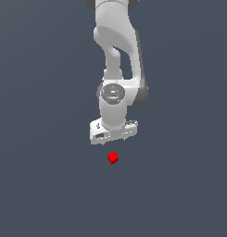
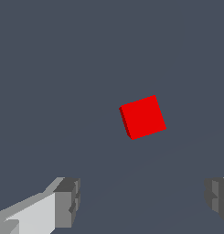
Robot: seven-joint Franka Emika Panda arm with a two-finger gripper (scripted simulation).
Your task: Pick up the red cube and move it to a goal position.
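Nearest the wrist camera are the two grey fingertips (image 2: 67, 201), one at each lower corner of that view with a wide stretch of bare floor between them, so the fingers are spread apart and hold nothing. That wide gap makes sense for this step: the red cube (image 2: 142, 117) is far narrower than the opening, and parted fingers can drop on either side of it without nudging it. The cube rests flat on the dark grey floor (image 1: 36, 185), turned at a slant to the line between the fingertips, and it lies beyond them, not between them, so the hand is not yet centred over it. From the cube outward, the exterior view shows the gripper (image 1: 113, 137) hanging above and just behind the cube (image 1: 113, 157), clear of it with floor visible between, while the white arm (image 1: 117, 60) rises from the hand up out of frame. I judge the approach is under way and the grasp not begun; the hand needs to shift until the cube sits between the fingertips, perhaps rotating to meet its flat faces squarely, then descend. No goal marker appears in either view, so where the cube must end up I cannot tell.
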